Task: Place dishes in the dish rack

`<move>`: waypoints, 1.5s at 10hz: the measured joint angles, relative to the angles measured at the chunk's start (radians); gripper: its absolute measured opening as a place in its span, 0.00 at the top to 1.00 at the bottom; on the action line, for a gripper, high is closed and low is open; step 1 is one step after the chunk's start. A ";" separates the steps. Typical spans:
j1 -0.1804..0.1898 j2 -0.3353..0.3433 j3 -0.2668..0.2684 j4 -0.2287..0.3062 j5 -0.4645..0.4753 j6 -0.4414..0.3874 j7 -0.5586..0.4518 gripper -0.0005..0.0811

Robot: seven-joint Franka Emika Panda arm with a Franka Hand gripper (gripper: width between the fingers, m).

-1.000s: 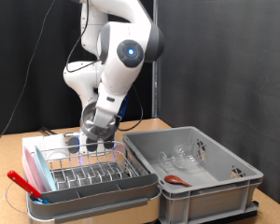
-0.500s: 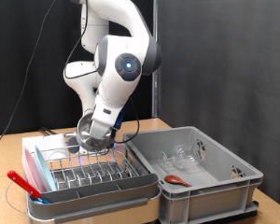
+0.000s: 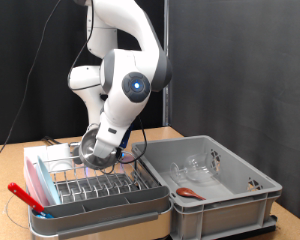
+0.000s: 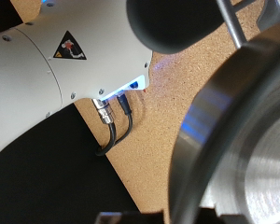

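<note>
The gripper (image 3: 100, 150) hangs low over the back of the dish rack (image 3: 95, 183), on the exterior view's left, and it carries the steel bowl (image 3: 96, 150) tipped up on edge, its hollow turned partly toward the camera. In the wrist view the bowl's (image 4: 245, 149) thick rolled rim fills one side of the picture, close against the camera, so the fingers seem to be pinching that rim, though the fingertips themselves are hidden and I cannot tell how firmly they meet. The bowl sits just above the wire grid, not yet resting in it as far as the exterior view shows. It is likely a light, stiff thing, polished and therefore slippery; held by the rim it could swing or slide in the grasp, and the rim is a sensible place to take hold. Behind the bowl in the wrist view lie the robot's white base (image 4: 65, 65) with its cables and the wooden tabletop (image 4: 154, 140). To the exterior view's right stands the grey plastic crate (image 3: 215, 185), with a clear wine glass and a red spoon (image 3: 187, 192) inside; glass there is fragile and hard to see.
</note>
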 joint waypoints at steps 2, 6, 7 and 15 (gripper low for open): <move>0.000 0.031 0.001 -0.011 0.000 0.020 0.016 0.96; 0.002 0.065 0.009 -0.043 0.000 0.106 0.034 0.96; 0.003 0.066 0.011 -0.056 0.002 0.122 0.034 0.84; 0.005 -0.116 0.029 -0.108 0.067 0.266 -0.041 0.08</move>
